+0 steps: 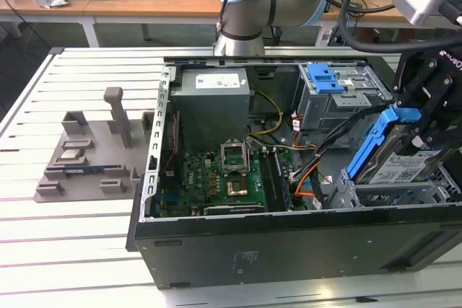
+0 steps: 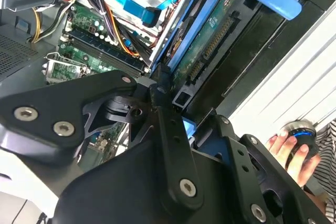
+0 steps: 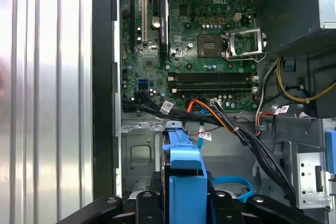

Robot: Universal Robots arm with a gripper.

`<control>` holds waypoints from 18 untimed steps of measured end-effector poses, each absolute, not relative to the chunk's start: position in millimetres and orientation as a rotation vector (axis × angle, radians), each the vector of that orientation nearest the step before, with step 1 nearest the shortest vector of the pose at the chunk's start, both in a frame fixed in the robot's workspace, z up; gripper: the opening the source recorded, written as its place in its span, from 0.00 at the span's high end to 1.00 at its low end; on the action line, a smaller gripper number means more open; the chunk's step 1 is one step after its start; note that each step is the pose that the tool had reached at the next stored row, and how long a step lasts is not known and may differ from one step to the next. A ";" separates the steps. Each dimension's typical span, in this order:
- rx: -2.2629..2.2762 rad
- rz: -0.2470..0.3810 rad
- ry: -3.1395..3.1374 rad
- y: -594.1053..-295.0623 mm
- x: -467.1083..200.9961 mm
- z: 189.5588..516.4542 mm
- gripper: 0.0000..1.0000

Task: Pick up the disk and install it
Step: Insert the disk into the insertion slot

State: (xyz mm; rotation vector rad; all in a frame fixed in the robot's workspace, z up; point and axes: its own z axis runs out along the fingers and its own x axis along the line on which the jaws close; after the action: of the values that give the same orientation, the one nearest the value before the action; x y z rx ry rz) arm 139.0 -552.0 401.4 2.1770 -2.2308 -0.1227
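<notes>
The disk (image 1: 401, 166) is a silver drive with a white label and a blue plastic frame. It hangs tilted, one end up, over the metal drive bay (image 1: 433, 194) at the near corner of the open computer case, on the exterior view's right. My gripper (image 1: 427, 129) is shut on its upper end. In the second wrist view the disk's green circuit-board underside (image 2: 206, 39) and blue frame run away from the gripper (image 2: 170, 109). In the first wrist view the blue frame of the disk (image 3: 184, 174) sits between the black fingers (image 3: 227, 203) of my gripper (image 3: 184, 205).
The case holds a green motherboard (image 1: 216, 178), a grey power supply (image 1: 213, 99), loose orange and black cables (image 1: 307, 171) beside the bay, and a second cage with a blue clip (image 1: 325, 77). A grey fixture (image 1: 86, 156) lies on the slatted table. A person's hand (image 2: 291, 150) rests outside the case.
</notes>
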 end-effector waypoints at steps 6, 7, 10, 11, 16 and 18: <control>2.177 -0.123 -2.231 -552.0 139.0 400.8 0.56; 2.177 -0.123 -2.231 -552.0 139.0 400.8 0.56; 2.177 -0.123 -2.231 -552.0 139.0 400.3 0.64; 2.177 -0.123 -2.231 -552.0 139.0 400.2 0.76; 2.177 -0.123 -2.231 -552.0 139.0 399.7 0.89; 2.177 -0.123 -2.231 -552.0 139.0 399.5 0.89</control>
State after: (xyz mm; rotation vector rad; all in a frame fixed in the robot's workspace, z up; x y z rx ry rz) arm 139.0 -552.0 399.5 2.1770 -2.2308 -0.1228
